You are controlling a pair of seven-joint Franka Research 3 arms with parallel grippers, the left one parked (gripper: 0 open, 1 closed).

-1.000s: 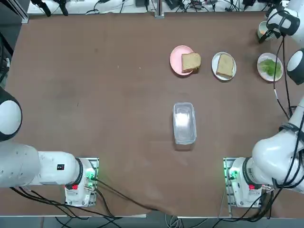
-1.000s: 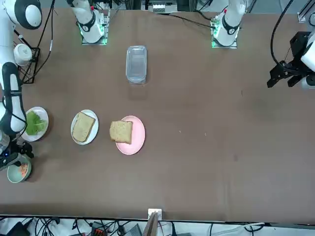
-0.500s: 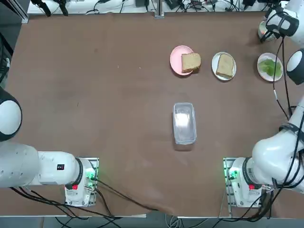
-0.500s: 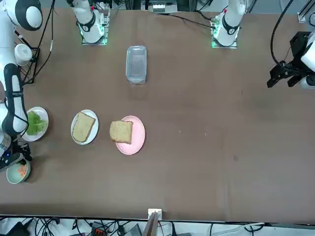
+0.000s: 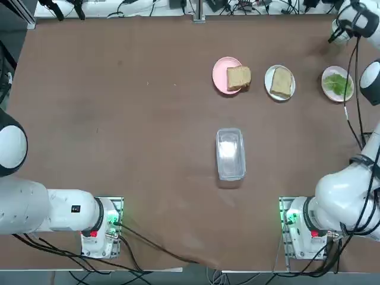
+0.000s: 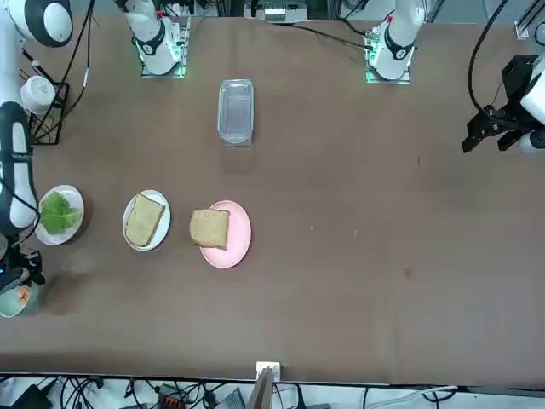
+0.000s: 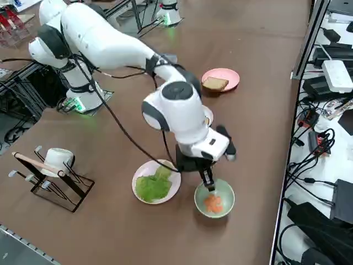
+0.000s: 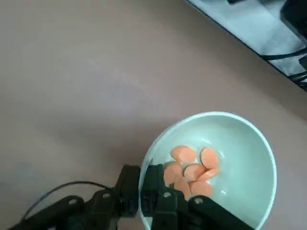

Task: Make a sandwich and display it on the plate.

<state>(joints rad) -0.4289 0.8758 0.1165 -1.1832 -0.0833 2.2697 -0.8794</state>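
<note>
Right wrist view: right gripper [image 8: 142,184], pinched shut since a second ago above pale-green bowl [image 8: 249,143]; orange slices [image 8: 192,167] right of the fingertips; whether one is held, unclear.

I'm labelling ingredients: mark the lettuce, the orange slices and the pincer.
lettuce [image 7: 153,186], right side view, middle of the leaves.
orange slices [image 8: 192,170], right wrist view, centre slice.
pincer [image 7: 209,185], right side view, shut fingertips.

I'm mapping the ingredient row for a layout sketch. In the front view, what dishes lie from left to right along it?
Pale-green bowl under the right gripper → lettuce plate → white plate with bread → pink plate with bread.
</note>
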